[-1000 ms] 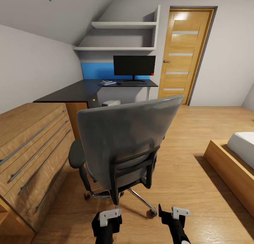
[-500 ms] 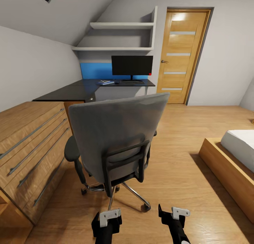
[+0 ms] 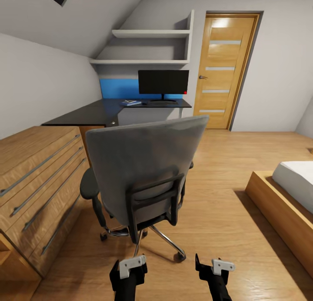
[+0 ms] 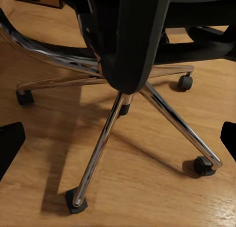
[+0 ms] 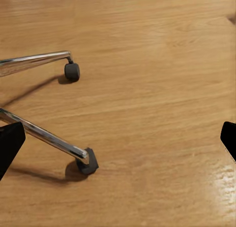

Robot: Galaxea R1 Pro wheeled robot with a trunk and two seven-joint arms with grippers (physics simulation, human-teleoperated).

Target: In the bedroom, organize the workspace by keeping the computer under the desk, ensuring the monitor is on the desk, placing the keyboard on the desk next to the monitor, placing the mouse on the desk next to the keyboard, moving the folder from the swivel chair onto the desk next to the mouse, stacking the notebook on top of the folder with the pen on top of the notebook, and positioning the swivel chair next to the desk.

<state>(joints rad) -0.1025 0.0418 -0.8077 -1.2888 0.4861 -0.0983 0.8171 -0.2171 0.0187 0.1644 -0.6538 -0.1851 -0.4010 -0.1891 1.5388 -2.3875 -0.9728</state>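
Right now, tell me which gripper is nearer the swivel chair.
Left. The left gripper sits just behind the swivel chair base; the right gripper is off to the chair's right, over bare floor.

Even, bright light fills the room, with a glare patch at the top of the door (image 3: pixel 226 70). The swivel chair (image 3: pixel 145 170) casts soft shadows on the floor (image 3: pixel 217 222). Both wrist views are slightly soft, with a sheen on the planks.

The bedroom is viewed from head height, facing the desk (image 3: pixel 93 112); the swivel chair (image 3: pixel 143 170) base is shared at close range by both floor-facing wrist views.
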